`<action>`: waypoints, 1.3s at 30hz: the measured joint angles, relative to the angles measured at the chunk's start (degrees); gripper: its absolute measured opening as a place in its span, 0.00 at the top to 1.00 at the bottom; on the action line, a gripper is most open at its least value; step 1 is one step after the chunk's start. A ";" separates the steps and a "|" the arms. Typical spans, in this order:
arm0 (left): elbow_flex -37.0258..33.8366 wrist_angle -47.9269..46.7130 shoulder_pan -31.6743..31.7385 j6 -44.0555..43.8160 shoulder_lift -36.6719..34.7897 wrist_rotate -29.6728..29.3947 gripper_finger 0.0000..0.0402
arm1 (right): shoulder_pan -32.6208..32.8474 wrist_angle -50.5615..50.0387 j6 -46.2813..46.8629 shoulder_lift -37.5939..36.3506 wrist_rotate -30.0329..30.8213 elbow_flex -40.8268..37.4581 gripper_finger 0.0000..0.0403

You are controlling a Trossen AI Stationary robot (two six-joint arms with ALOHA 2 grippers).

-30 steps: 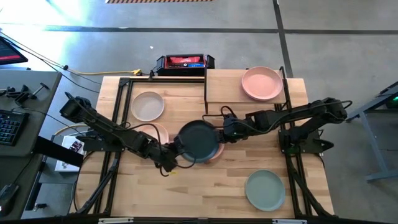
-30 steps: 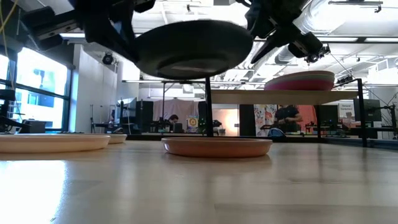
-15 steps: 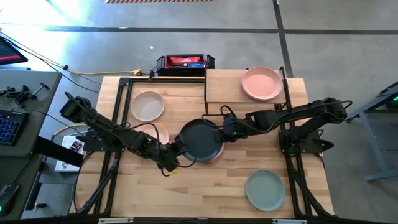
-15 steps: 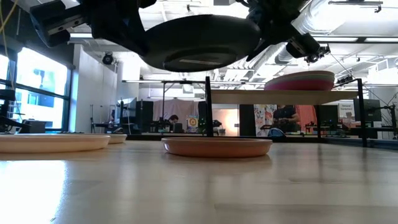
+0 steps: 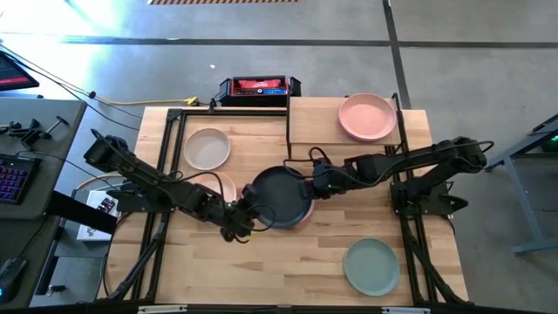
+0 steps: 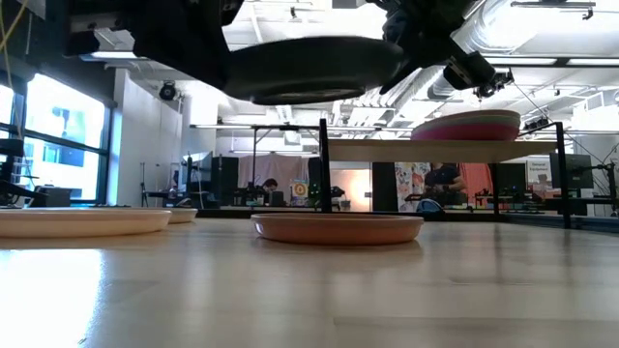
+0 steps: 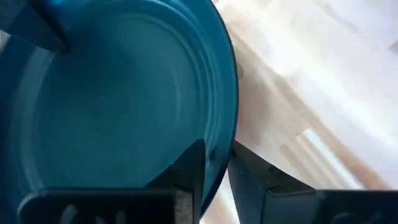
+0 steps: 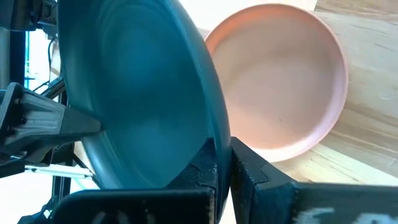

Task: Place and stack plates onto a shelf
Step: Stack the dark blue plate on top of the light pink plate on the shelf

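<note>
The right gripper (image 5: 307,186) pinches the dark plate's (image 5: 281,196) rim above the table; the left gripper (image 5: 247,209) straddles its opposite rim, fingers slightly apart

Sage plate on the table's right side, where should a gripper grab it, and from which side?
The sage plate lies flat, so probably grip its raised rim, one finger inside, one outside, down from above on the edge nearest the right arm. The right gripper is shut on the dark slate plate mid-table; the left gripper is at its opposite edge.
</note>
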 joint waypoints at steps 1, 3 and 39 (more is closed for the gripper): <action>0.00 0.01 0.00 -1.09 0.00 1.04 0.84 | -0.01 -0.06 -0.04 0.00 -0.06 0.00 1.00; 0.00 0.19 0.00 -3.77 0.00 2.78 0.81 | -0.20 -0.08 -0.22 0.00 -0.07 0.00 1.00; -0.02 10.63 7.15 -28.03 -3.75 -22.22 0.71 | -26.91 -41.97 -46.69 -0.96 -7.12 27.02 1.00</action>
